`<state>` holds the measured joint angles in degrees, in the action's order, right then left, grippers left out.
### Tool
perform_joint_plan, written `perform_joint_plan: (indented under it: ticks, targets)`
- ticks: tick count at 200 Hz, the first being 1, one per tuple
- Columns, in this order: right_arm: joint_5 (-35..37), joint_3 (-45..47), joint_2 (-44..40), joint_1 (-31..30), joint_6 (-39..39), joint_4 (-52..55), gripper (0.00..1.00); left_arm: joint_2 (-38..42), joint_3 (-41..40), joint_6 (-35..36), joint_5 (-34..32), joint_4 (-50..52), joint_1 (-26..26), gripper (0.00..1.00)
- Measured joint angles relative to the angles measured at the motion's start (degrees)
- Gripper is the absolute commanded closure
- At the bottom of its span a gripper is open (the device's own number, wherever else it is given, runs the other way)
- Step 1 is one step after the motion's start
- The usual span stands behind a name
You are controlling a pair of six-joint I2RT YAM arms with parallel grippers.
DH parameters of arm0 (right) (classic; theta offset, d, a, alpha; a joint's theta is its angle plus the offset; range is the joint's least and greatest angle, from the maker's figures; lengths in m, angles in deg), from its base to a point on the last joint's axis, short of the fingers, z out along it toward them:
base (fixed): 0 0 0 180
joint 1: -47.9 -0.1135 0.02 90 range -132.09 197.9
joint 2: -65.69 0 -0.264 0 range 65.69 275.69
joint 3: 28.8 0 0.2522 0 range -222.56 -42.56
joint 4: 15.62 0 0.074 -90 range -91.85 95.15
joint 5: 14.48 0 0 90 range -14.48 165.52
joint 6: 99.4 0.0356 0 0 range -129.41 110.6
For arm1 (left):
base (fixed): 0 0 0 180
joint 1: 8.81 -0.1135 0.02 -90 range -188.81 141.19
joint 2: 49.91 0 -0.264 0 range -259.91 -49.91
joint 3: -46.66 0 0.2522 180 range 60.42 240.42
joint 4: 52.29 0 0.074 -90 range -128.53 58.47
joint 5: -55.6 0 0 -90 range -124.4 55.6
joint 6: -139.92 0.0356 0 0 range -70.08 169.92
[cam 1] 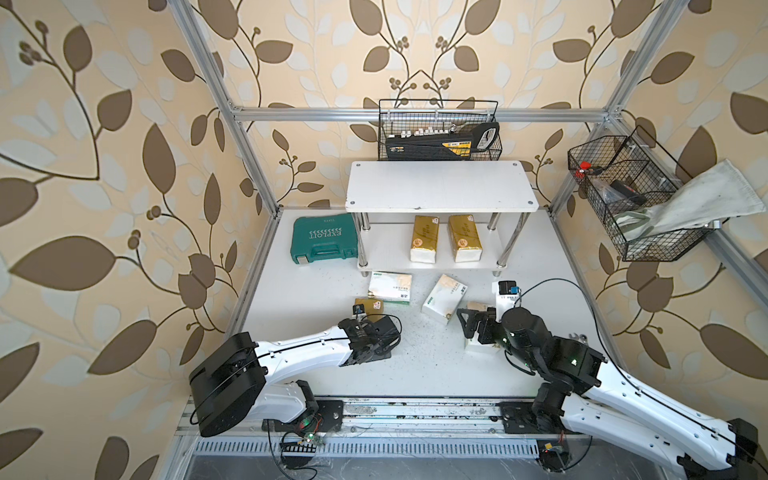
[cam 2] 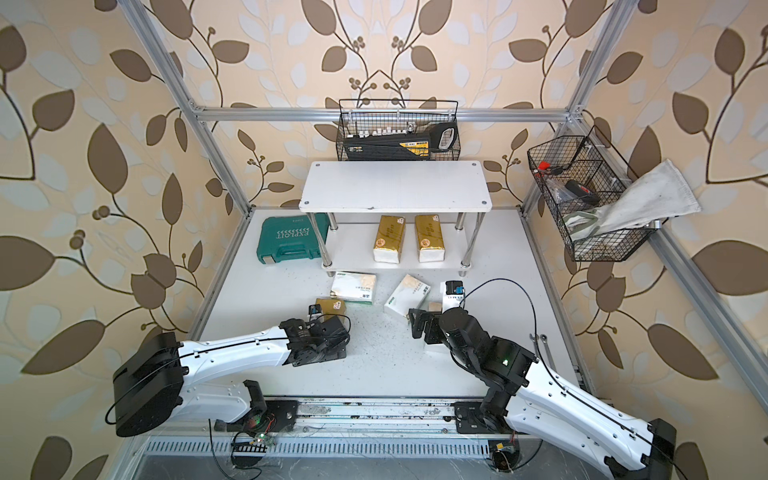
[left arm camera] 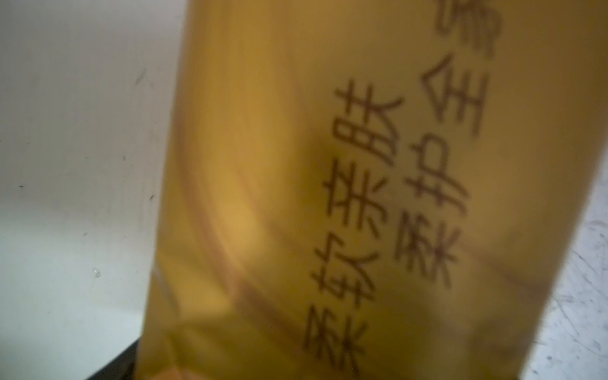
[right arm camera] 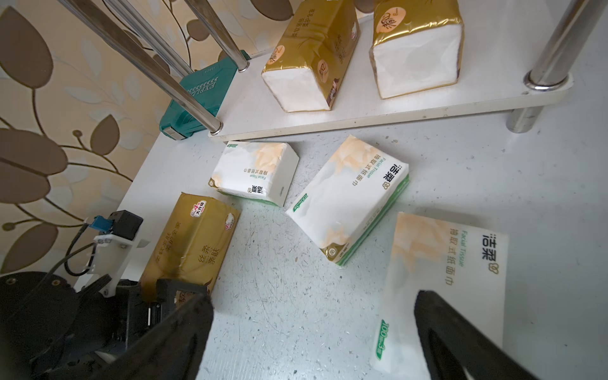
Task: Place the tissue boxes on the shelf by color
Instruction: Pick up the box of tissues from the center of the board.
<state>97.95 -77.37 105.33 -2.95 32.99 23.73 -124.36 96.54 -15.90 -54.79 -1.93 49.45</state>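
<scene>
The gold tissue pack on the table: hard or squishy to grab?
The gold tissue pack looks soft: its wrapper is creased and dented, so jaws would likely sink in. The glossy film may be slippery. Lying flat on the table, it probably won't roll.

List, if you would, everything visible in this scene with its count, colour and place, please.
table: one, white, speckled, inside the metal frame
shelf: one, white boards on chrome legs, at the table's back; top board bare
gold tissue packs: three, gold; two on the lower board, one on the table
white tissue packs: three, white with green, all on the table in front of the shelf
tool case: one, teal, left of the shelf
wire baskets: two, black; one behind the shelf holding a saw, one on the right rail with a pale cloth
left gripper: one, black, open, at the loose gold pack
right gripper: one, black, open, over the nearest white pack
</scene>
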Motion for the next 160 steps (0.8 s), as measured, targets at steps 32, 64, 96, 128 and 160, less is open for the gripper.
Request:
perform_joint_plan:
  ticks: [32,64,96,128,160]
  targets:
    - [0.0,0.0,-0.1,0.0,0.0,0.4,0.01,0.0,-0.4,-0.3,-1.8,-1.2,1.1,0.19]
    - [0.0,0.0,-0.2,0.0,0.0,0.4,0.01,2.0,-0.8,-0.7,-2.3,-0.5,2.6,0.25]
    - [-0.4,0.0,-0.2,0.0,0.0,0.4,0.01,7.5,-0.8,-2.7,-2.8,3.7,5.3,0.25]
    - [-1.2,0.0,-0.3,0.0,0.0,0.5,0.01,13.6,1.4,-4.6,-3.9,9.9,7.9,0.26]
    - [-1.9,0.0,-0.2,0.0,0.1,0.5,0.01,15.1,6.5,-3.6,-6.1,12.5,8.2,0.26]
